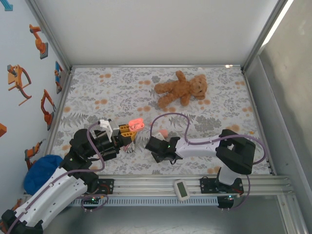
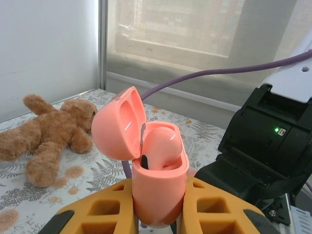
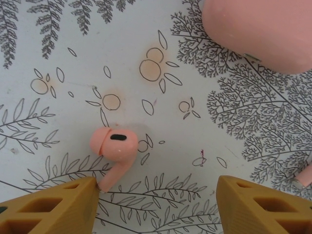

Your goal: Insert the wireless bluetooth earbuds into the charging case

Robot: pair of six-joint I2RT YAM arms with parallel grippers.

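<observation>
Charging case (image 2: 158, 195) stands upright, lid swung open, clamped in the left gripper (image 2: 161, 219) with one earbud (image 2: 163, 146) seated inside. A second earbud (image 3: 114, 146) lies loose on the leaf-print table (image 3: 219, 122) between the right gripper (image 3: 156, 195) jaws, spread wide and holding nothing, its stem just beside one finger.

The table (image 1: 219, 97) is covered by a fern-printed cloth and enclosed by white panels (image 1: 156, 29); daylight is admitted through a window (image 2: 195, 24).
</observation>
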